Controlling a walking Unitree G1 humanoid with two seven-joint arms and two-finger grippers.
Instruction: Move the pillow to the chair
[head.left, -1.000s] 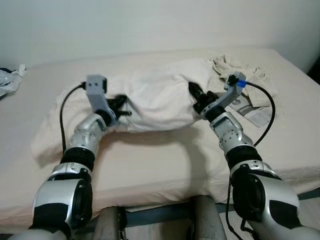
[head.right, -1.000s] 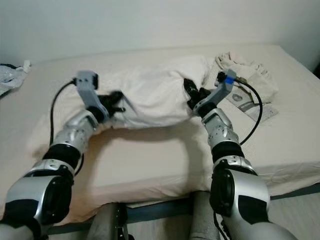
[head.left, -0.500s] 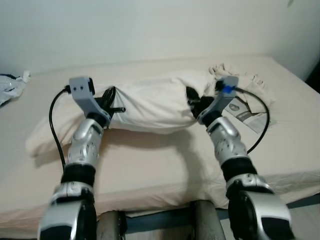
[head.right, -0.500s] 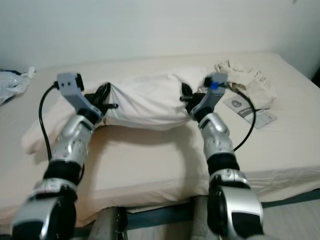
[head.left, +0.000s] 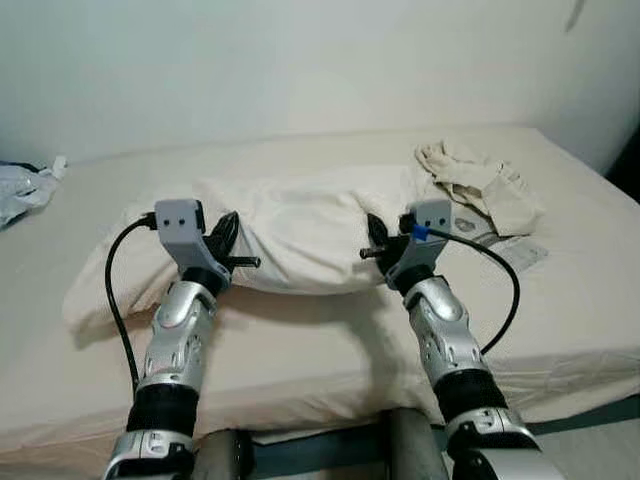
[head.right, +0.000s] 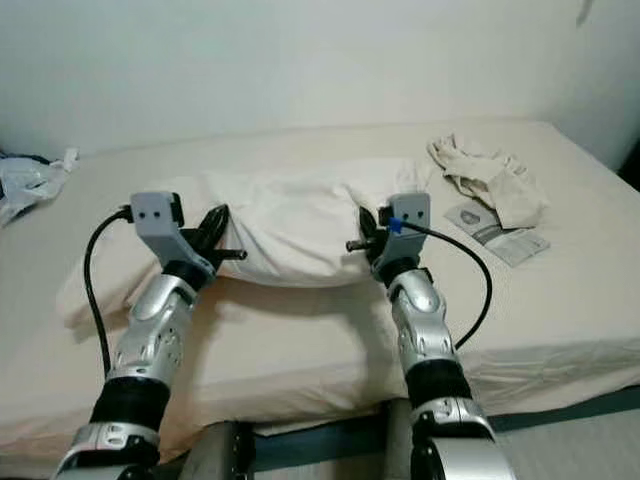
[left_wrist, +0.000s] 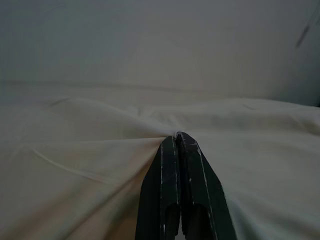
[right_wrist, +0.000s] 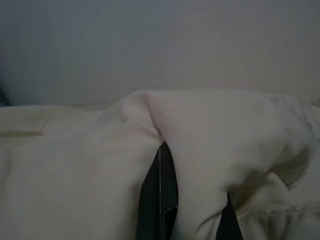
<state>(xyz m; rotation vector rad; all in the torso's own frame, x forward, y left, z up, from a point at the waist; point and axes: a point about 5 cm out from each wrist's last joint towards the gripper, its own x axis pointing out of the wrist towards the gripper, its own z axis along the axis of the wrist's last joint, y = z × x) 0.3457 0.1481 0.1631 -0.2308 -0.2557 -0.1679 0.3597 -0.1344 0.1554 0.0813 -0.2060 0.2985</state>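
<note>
A cream pillow (head.left: 300, 225) hangs between my two arms above the bed (head.left: 300, 340), its near edge casting a shadow on the sheet. My left gripper (head.left: 228, 232) is shut on the pillow's near side, about its middle; in the left wrist view its fingers (left_wrist: 176, 150) pinch a fold of the cloth (left_wrist: 100, 150). On the pillow's right end my right gripper (head.left: 374, 232) is shut, and the right wrist view shows the cloth (right_wrist: 210, 140) draped over its fingers (right_wrist: 159, 200).
The pillow's left end droops toward the bed at the left. A crumpled beige cloth (head.left: 475, 180) and a printed leaflet (head.left: 520, 250) lie at the right. A plastic bag (head.left: 25, 185) sits at the far left. A pale wall stands behind.
Both arms have drawn the pillow nearer to me. The camera has tipped up, showing more wall.
</note>
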